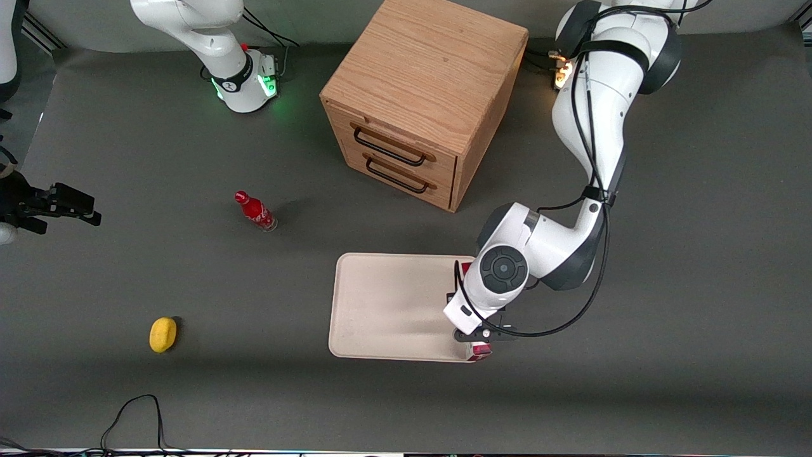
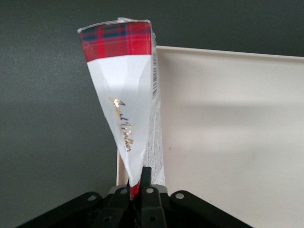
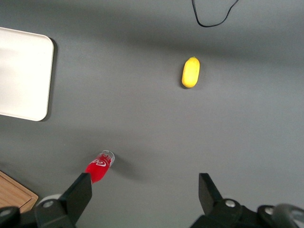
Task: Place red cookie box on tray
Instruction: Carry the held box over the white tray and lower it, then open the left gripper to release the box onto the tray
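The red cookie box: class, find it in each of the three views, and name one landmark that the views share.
Front view: the red cookie box peeks out under the gripper, at the tray's edge toward the working arm's end.
Left wrist view: box held on edge in shut jaws, along the tray's rim.
Right wrist view: not in it.
Shared landmark: the tray.

Red cookie box mostly hidden under the arm, hand over the tray's edge
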### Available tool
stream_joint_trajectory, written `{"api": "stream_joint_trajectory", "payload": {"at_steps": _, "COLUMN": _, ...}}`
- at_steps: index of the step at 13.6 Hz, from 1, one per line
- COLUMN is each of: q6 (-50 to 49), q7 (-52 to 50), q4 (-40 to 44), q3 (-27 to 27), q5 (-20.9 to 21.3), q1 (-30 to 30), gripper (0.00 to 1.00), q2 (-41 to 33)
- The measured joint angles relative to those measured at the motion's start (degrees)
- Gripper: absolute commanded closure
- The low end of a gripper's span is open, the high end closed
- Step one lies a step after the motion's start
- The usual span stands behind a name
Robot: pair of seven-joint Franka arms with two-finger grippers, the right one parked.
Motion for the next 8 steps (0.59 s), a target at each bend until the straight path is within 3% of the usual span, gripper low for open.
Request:
{"api": "stream_joint_trajectory", "payload": {"at_steps": 3, "q6": 0.4, "q7": 0.0, "q4": 0.0, "q3": 0.1, "q5": 0.2, "q1": 0.0, "gripper": 1.00, "q2": 0.5}}
{"api": "stream_joint_trajectory", "payload": {"at_steps": 4, "q6": 0.4, "q7": 0.0, "q4": 0.0, "q3": 0.1, "q5": 0.2, "q1": 0.0, "gripper": 0.92, "q2": 0.5}}
{"api": "stream_joint_trajectory", "payload": {"at_steps": 5, "q6": 0.4, "q7": 0.0, "q4": 0.0, "q3": 0.1, "q5": 0.3, "q1": 0.0, "gripper": 0.18, "q2": 0.5}}
{"api": "stream_joint_trajectory", "payload": {"at_steps": 6, "q6": 0.4, "q7": 0.0, "q4": 0.0, "q3": 0.1, "q5": 0.3, "q1": 0.0, "gripper": 0.00, "q2": 0.5}}
{"api": "stream_joint_trajectory", "payload": {"at_steps": 8, "q6": 0.4, "q7": 0.0, "q4": 0.0, "q3": 0.1, "q5": 0.4, "q1": 0.0, "gripper": 0.00, "q2": 0.5}}
